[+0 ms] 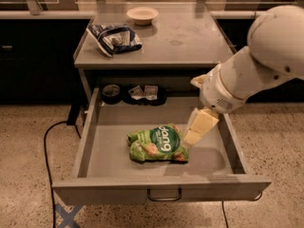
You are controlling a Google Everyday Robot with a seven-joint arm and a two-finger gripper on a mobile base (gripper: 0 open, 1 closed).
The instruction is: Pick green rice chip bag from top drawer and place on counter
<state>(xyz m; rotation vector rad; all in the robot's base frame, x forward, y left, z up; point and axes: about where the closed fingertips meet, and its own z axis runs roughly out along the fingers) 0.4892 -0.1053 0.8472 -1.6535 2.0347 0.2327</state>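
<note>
The green chip bag (156, 144) is seen lying in the open drawer (161, 188), lower centre of frame. The gripper (193, 137) is held at the bag's right edge; nothing is grasped.

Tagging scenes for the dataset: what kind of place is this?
Likely an office break area: grey counter with a bowl and a dark blue snack bag, open top drawer holding the green rice chip bag. The hand hangs over the drawer, beside that bag.
</note>
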